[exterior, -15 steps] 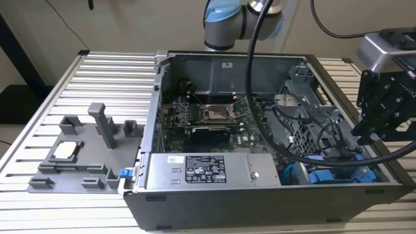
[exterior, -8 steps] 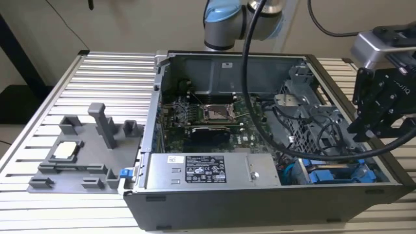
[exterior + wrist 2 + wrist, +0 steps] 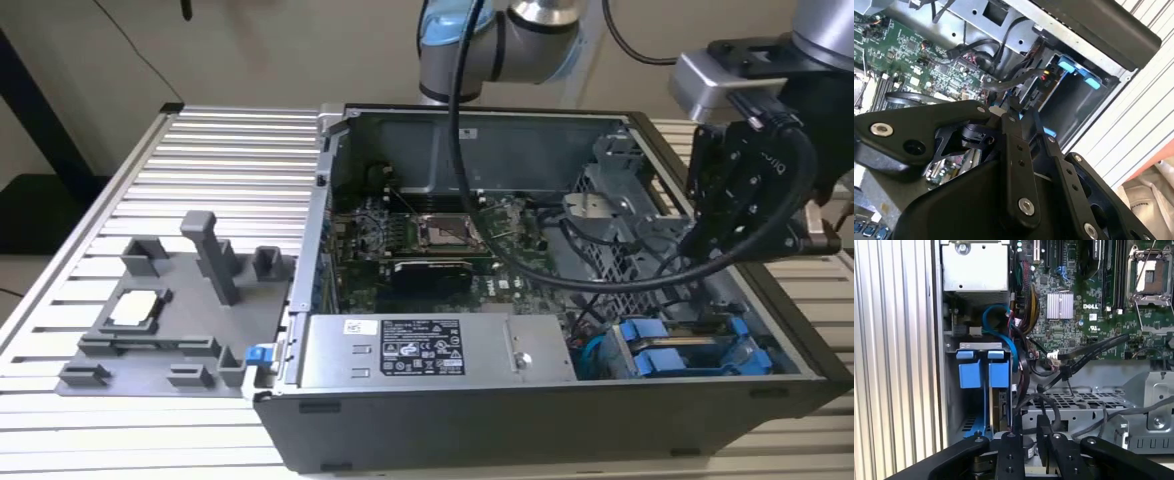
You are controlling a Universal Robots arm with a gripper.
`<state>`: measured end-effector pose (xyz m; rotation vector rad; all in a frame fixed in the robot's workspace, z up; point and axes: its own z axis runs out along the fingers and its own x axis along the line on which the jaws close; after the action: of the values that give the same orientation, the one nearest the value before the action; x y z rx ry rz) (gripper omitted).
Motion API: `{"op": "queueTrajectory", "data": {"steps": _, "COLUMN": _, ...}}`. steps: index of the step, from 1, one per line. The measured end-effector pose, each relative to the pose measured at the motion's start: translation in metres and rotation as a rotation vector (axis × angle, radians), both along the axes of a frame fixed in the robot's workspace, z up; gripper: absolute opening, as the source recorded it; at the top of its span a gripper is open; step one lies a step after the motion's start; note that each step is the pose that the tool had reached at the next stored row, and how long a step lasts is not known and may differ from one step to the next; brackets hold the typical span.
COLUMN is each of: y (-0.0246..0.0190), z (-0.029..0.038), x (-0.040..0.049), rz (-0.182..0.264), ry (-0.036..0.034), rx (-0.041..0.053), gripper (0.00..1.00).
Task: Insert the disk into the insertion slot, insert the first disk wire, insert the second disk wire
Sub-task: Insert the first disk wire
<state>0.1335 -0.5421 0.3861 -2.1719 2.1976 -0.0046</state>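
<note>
disk on edge in insertion slot, long axis into slot, blue end outward | gripper near slot, pincer narrow, tips slightly apart

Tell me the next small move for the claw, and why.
Probably ease the claw a little to the left in the exterior view, further over the case. In the exterior view it hangs over the case at that view's right, above the blue-edged bay, and loose black cables lie beside that bay, so a short, slow sideways move seems safer than a descent.
</note>
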Motion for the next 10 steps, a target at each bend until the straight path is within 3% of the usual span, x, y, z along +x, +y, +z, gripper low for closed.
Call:
{"op": "queueTrajectory", "data": {"steps": 3, "y": 0.0039, "z": -0.0002, "x": -0.0127, "rz": 0.0, "ry": 0.0, "rx": 0.0014, "gripper": 0.26}}
{"op": "queueTrajectory", "data": {"steps": 5, "y": 0.0044, "z": -0.0001, "x": -0.0208, "rz": 0.0, "ry": 0.0001, "rx": 0.0106, "gripper": 0.26}}
{"op": "queueTrajectory", "data": {"steps": 7, "y": 0.0044, "z": -0.0005, "x": -0.0288, "rz": 0.0, "ry": 0.0, "rx": 0.0356, "gripper": 0.26}}
{"op": "queueTrajectory", "data": {"steps": 10, "y": 0.0044, "z": -0.0005, "x": -0.0363, "rz": 0.0, "ry": 0.0001, "rx": 0.0872, "gripper": 0.26}}
